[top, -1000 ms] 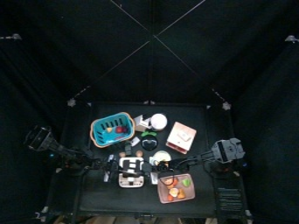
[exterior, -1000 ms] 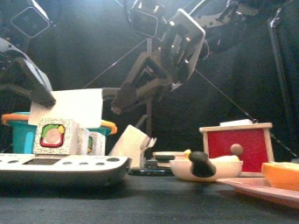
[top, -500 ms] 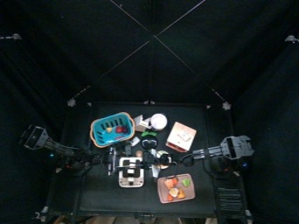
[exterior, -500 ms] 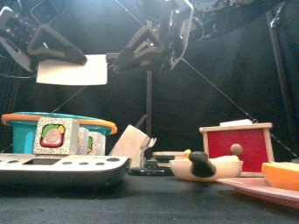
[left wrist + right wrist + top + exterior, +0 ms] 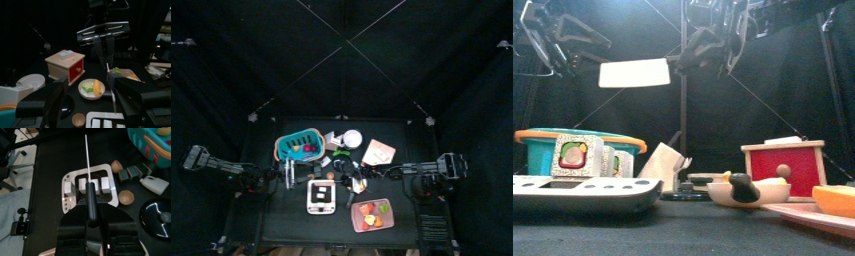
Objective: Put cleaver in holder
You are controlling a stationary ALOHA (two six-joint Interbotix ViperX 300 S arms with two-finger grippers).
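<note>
The cleaver [image 5: 636, 72] hangs high above the table with its pale blade flat to the front view. My right gripper [image 5: 92, 220] is shut on its black handle, and the blade [image 5: 87, 163] points edge-on away from the wrist, over the toy stove. The stove [image 5: 321, 196] is white and lies at the table's front, left of the middle. My left gripper [image 5: 93, 100] stands wide open, with nothing between its fingers. It is up at the left [image 5: 560, 35], apart from the blade [image 5: 101, 31], which it faces.
A teal basket [image 5: 299, 147] stands at the back left and a red and white box [image 5: 784, 165] at the right. A pan with green and yellow toy food and a plate of fruit [image 5: 372, 215] sit at the front right. A white jug [image 5: 155, 184] stands near the toy stove.
My left gripper has opened, let go of the cleaver and drawn back to the left. The right gripper keeps the handle; the blade has risen and shifted right.
</note>
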